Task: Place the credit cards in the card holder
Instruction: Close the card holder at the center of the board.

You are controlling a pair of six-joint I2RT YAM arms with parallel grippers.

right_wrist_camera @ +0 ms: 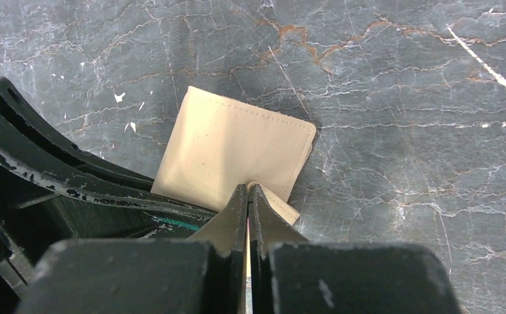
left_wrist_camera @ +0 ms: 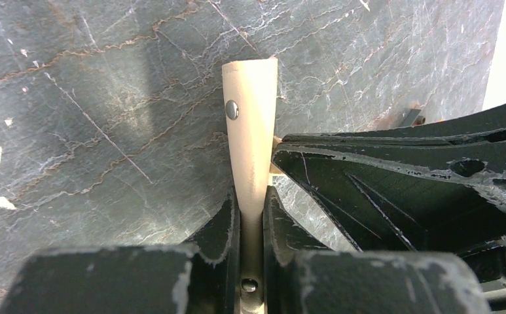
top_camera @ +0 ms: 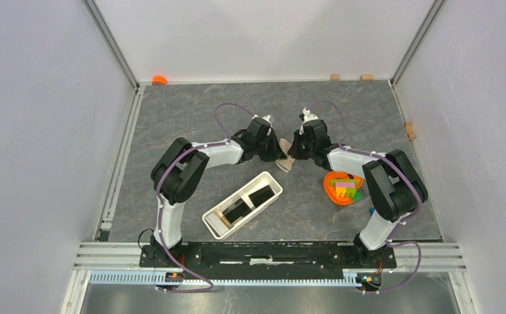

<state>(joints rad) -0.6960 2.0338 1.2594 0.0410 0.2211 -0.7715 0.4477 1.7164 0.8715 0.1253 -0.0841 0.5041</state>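
A beige leather card holder [top_camera: 284, 161] with stitched edges and a metal snap is held between both grippers, just above the middle of the table. My left gripper [left_wrist_camera: 252, 203] is shut on one edge of the card holder [left_wrist_camera: 250, 124], which stands edge-on between the fingers. My right gripper [right_wrist_camera: 248, 196] is shut on a thin flap of the card holder [right_wrist_camera: 234, 147]. Two black credit cards [top_camera: 260, 194] [top_camera: 235, 210] lie in a long white tray [top_camera: 214, 226] in front of the left arm.
An orange bowl [top_camera: 343, 188] of coloured blocks sits beside the right arm. Small wooden pieces [top_camera: 334, 76] [top_camera: 410, 129] lie at the back and right edges of the table. An orange object [top_camera: 160, 80] lies in the back left corner.
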